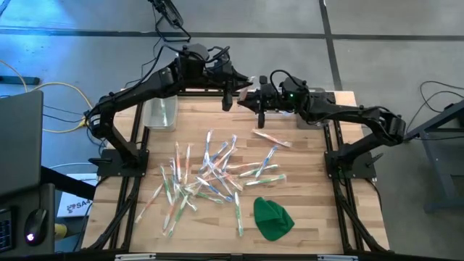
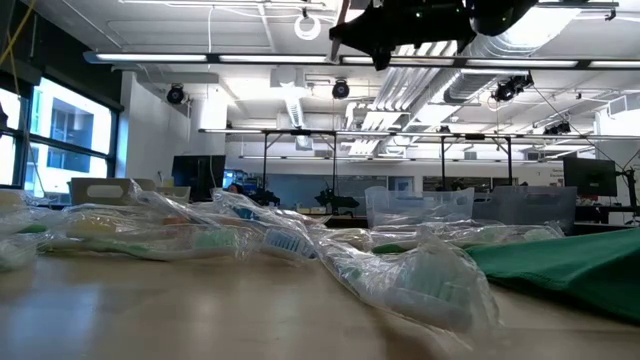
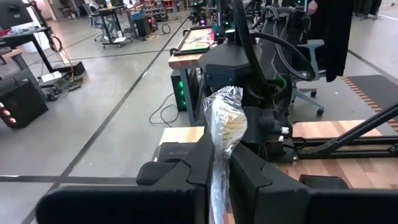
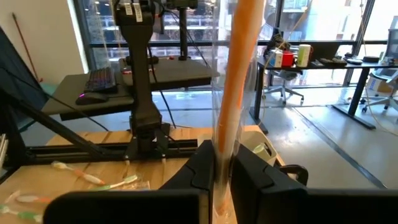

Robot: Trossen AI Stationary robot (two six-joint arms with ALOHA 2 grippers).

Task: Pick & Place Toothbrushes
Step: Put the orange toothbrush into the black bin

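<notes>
My two grippers meet nose to nose high above the table's far middle: my left gripper (image 1: 230,96) and my right gripper (image 1: 258,100). Between them is a toothbrush (image 1: 246,91) in a clear wrapper. Both grippers are shut on it. In the left wrist view its pale wrapped end (image 3: 225,118) rises out of my left gripper (image 3: 219,165). In the right wrist view its orange handle (image 4: 239,62) rises out of my right gripper (image 4: 222,168). Many more wrapped toothbrushes (image 1: 210,174) lie flat in a loose heap mid-table. My left gripper pinches the wrapped toothbrush between its two fingers (image 3: 249,171), just below the crinkled pale end (image 3: 221,146). The fingers come in level from the table's left. The toothbrush is lifted clear of the table. My right gripper pinches the same toothbrush at the orange handle (image 4: 225,140), wrapper and all, between its two fingers (image 4: 249,171). It comes in level from the table's right. The handle stands up past the fingers and out of the picture.
A clear bin (image 1: 161,112) stands at the far left and another (image 1: 313,116) at the far right, under my right arm. A green cloth lump (image 1: 272,217) lies near the front. One toothbrush (image 1: 272,138) lies apart, right of centre.
</notes>
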